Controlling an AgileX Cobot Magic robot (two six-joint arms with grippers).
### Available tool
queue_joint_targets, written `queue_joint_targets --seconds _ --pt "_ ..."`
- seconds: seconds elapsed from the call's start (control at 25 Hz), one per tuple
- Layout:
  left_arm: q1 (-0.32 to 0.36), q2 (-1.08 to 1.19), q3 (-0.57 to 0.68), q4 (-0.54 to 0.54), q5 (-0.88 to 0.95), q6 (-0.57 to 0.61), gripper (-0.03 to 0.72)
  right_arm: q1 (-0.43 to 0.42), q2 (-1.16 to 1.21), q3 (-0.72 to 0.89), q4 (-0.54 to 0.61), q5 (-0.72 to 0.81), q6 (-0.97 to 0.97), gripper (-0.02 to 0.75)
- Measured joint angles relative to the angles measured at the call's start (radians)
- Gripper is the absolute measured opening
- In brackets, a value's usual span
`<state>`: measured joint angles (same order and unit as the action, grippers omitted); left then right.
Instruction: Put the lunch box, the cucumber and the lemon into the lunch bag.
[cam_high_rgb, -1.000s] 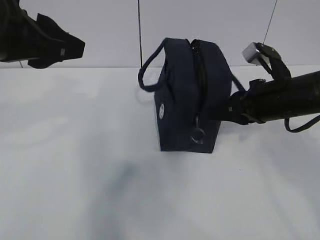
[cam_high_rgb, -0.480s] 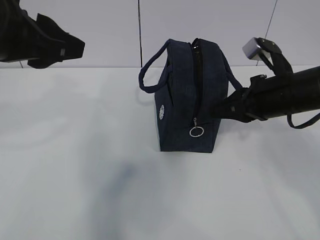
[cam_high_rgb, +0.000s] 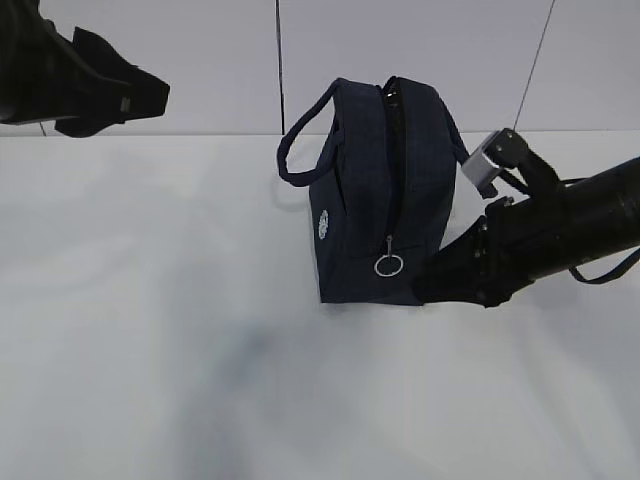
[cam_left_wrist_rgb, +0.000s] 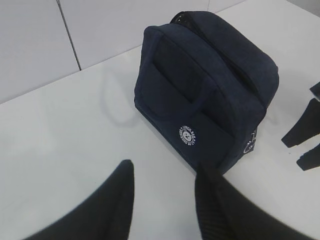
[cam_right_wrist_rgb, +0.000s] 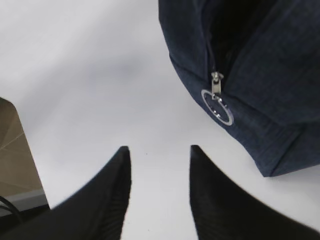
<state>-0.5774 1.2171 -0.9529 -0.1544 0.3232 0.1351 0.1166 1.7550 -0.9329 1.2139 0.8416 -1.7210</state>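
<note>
Bearing round white logo (cam_left_wrist_rgb: 187, 135), lunch bag (cam_high_rgb: 385, 190)

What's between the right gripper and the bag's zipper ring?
Only bare white table between the right gripper and ring, in the right wrist view.

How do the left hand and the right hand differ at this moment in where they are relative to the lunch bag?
The right hand is low over the table close beside the lunch bag, near its silver ring pull; the left hand hangs farther off, facing the side with the round white logo. In the exterior view the left arm is raised at the far left, the right arm is angled down. Both hands are open and empty.
</note>
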Motion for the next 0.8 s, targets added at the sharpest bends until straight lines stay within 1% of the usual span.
queue_joint_targets --seconds 0.04,0.16,0.32,0.44,0.6,0.8 --pt "0.0 0.0 0.0 0.0 0.0 0.0 0.293 0.0 0.019 0.0 0.005 0.002 -0.017 0.375" --pt "0.0 0.0 0.0 0.0 0.0 0.0 0.292 0.0 0.047 0.0 0.021 0.002 -0.06 0.411" --pt "0.0 0.0 0.0 0.0 0.0 0.0 0.292 0.0 0.046 0.0 0.096 -0.003 -0.124 0.419" --pt "0.0 0.0 0.0 0.0 0.0 0.0 0.292 0.0 0.046 0.0 0.17 -0.001 -0.13 0.419" --pt "0.0 0.0 0.0 0.0 0.0 0.0 0.292 0.0 0.046 -0.004 0.208 0.041 -0.014 0.419" --pt "0.0 0.0 0.0 0.02 0.0 0.0 0.292 -0.014 0.046 -0.006 0.202 0.195 0.054 0.419"
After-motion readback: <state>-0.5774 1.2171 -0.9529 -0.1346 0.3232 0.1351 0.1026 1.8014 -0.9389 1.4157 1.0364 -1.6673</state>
